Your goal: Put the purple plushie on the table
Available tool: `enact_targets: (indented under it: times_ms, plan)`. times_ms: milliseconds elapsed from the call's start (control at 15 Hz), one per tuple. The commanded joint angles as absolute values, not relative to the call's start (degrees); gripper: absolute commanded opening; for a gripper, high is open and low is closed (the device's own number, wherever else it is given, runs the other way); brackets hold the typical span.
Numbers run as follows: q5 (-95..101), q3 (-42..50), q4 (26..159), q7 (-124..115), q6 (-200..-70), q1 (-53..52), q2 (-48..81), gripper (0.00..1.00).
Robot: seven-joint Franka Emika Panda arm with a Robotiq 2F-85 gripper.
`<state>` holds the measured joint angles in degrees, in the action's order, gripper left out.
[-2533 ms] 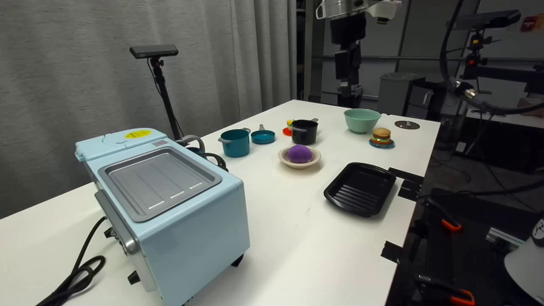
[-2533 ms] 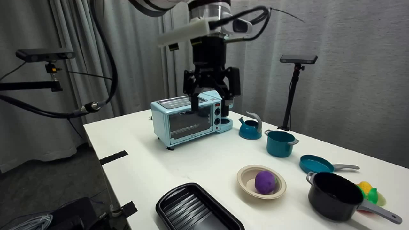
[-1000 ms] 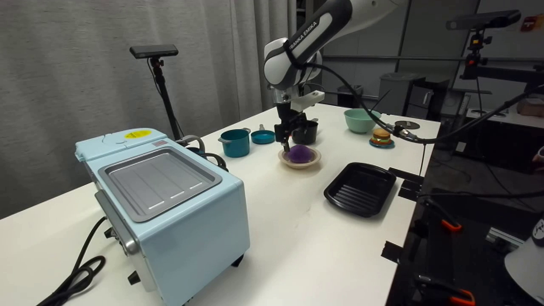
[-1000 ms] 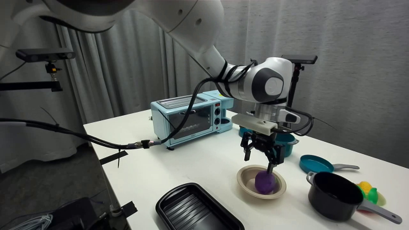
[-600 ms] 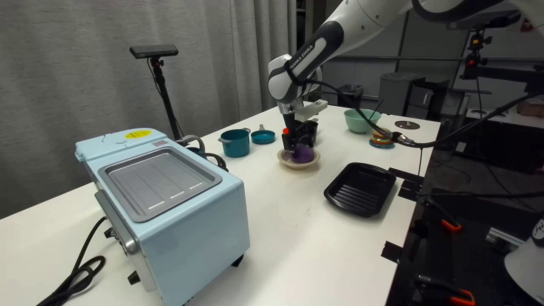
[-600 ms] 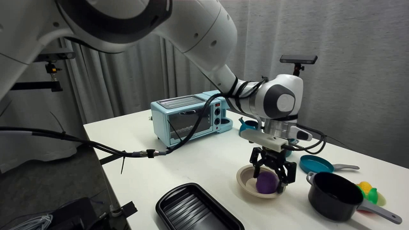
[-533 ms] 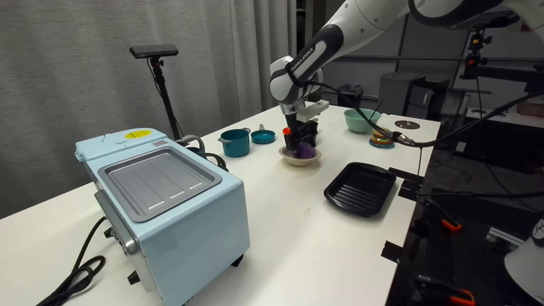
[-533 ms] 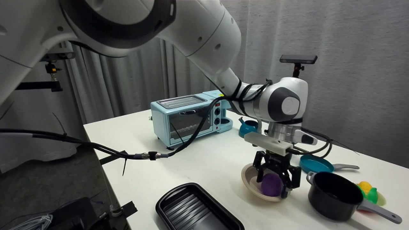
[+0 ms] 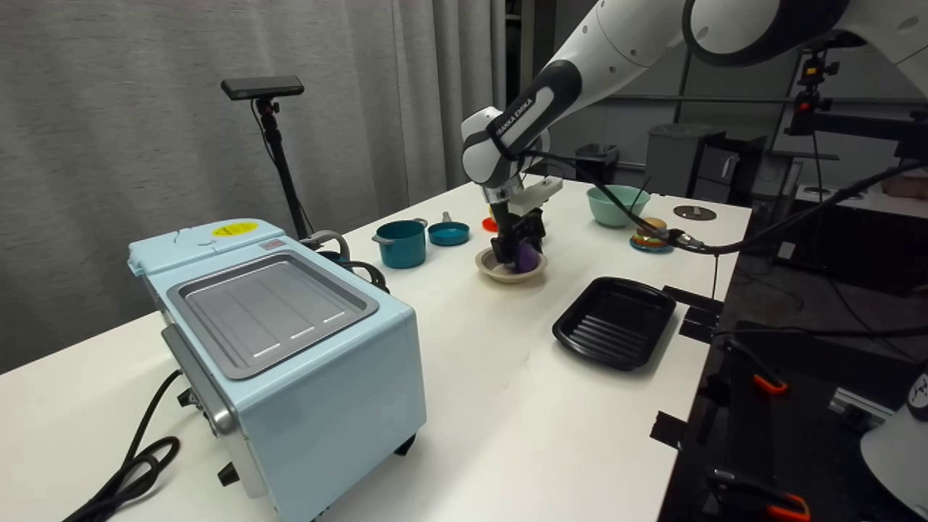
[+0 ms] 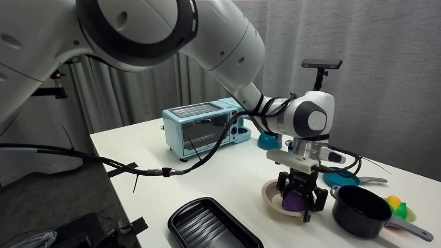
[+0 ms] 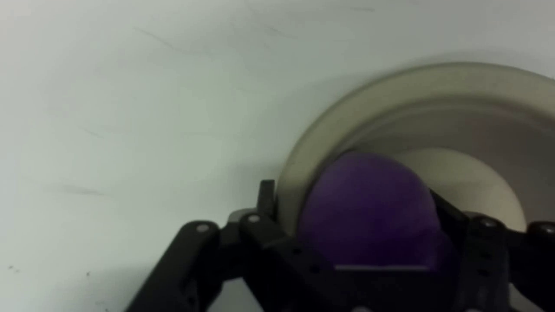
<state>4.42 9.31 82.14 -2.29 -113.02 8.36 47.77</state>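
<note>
The rounded purple plushie sits in a beige bowl in both exterior views (image 9: 528,259) (image 10: 294,201) and in the wrist view (image 11: 368,203). The beige bowl (image 10: 268,196) stands on the white table (image 10: 155,151); its rim also shows in the wrist view (image 11: 455,78). My gripper (image 10: 295,210) is low over the bowl with its fingers apart around the plushie. In the wrist view (image 11: 355,199), the left finger is outside the bowl rim and the right finger is inside, beside the plushie. Whether the fingers touch the plushie, I cannot tell.
A black saucepan (image 10: 358,210) stands close to the gripper. A black ridged tray (image 9: 616,322) lies near the table edge. A blue toaster oven (image 10: 203,127), teal pot (image 9: 402,243), teal pan (image 9: 449,233), green bowl (image 9: 605,206) and toy burger (image 9: 649,235) are around.
The arm has come down from high above the table to the bowl, its fingers now around the plushie. The bowl and plushie have shifted slightly toward the black saucepan.
</note>
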Motion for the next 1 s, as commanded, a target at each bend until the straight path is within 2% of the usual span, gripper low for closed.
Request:
enact_targets:
  times_ms: [0, 67, 133, 333, 400, 467, 600, 667, 933]
  plan:
    - [5.46, 9.31, 79.61, -3.32, -110.80, 7.96, 48.12, 0.45]
    - [5.49, 9.32, 79.36, -3.19, -110.47, 7.98, 47.85, 0.47]
    - [5.57, 9.36, 79.26, -3.31, -110.33, 7.89, 47.55, 0.31]
    - [5.51, 9.40, 79.00, -3.02, -110.03, 8.26, 46.56, 0.11]
    - [5.57, 9.39, 79.11, -2.98, -109.96, 8.23, 46.27, 0.28]
    - [5.71, 9.37, 79.22, -2.72, -109.66, 8.21, 45.96, 0.53]
    - [6.14, 9.47, 79.11, -2.64, -108.81, 8.12, 45.74, 0.55]
    - [6.33, 9.47, 79.15, -2.51, -108.54, 8.17, 45.59, 0.60]
    - [7.00, 9.23, 80.59, -2.60, -108.64, 7.71, 43.99, 0.92]
